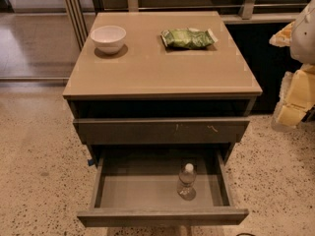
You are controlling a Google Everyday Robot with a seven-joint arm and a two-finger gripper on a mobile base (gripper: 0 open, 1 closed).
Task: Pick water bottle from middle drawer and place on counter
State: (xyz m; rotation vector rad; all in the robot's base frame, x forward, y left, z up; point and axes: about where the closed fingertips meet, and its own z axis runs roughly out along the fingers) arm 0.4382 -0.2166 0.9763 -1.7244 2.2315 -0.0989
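The water bottle, clear with a white cap, stands upright on the grey floor of the open middle drawer, right of centre. The drawer is pulled out towards me below a closed drawer front with small pale scratches. The tan counter tops the cabinet. My gripper, pale yellow and white, hangs at the right edge of the view. It is beside the cabinet above counter height, well above and to the right of the bottle, and it holds nothing that I can see.
A white bowl sits at the counter's back left. A green snack bag lies at the back right. Speckled floor surrounds the cabinet. A dark cabinet and railing stand behind it on the right.
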